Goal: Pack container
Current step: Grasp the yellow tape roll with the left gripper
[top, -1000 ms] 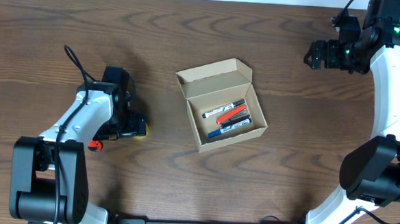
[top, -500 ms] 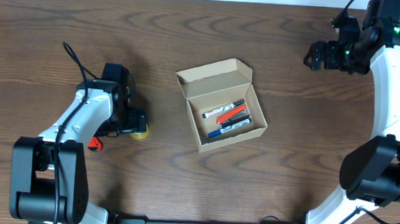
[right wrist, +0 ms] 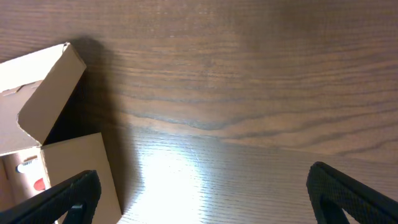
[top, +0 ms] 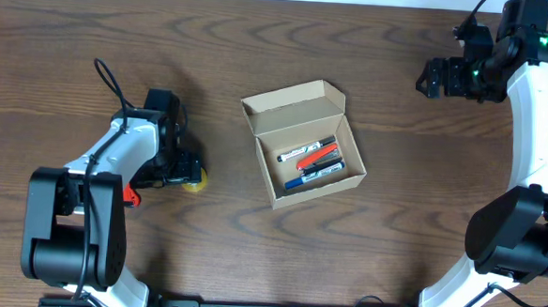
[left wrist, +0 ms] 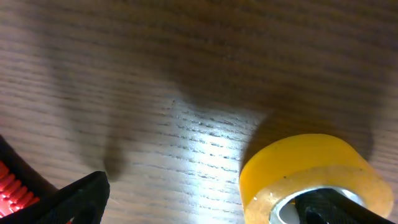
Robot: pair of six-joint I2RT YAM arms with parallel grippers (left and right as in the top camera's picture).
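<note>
Overhead layout: container (top: 273,172) at mid-bench (top: 73,49), arms well apart on either side.
Container: flap lid (top: 293,106) hinged back; markers (top: 316,165) lie inside.
Left pincer (top: 182,171): jaws wide, low over the bench left of the container, gripping nothing.
Tape roll (left wrist: 305,168): yellow, lying flat; one finger (left wrist: 323,202) shows at its hole.
Right pincer (top: 428,77): jaws wide, empty, over bare wood near the far right corner.

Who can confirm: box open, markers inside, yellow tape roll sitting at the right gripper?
Wrong arm. The yellow tape roll sits at the left gripper, as the left wrist view shows. The right gripper hangs open over the table beside the box. The box is open, with markers inside.
</note>
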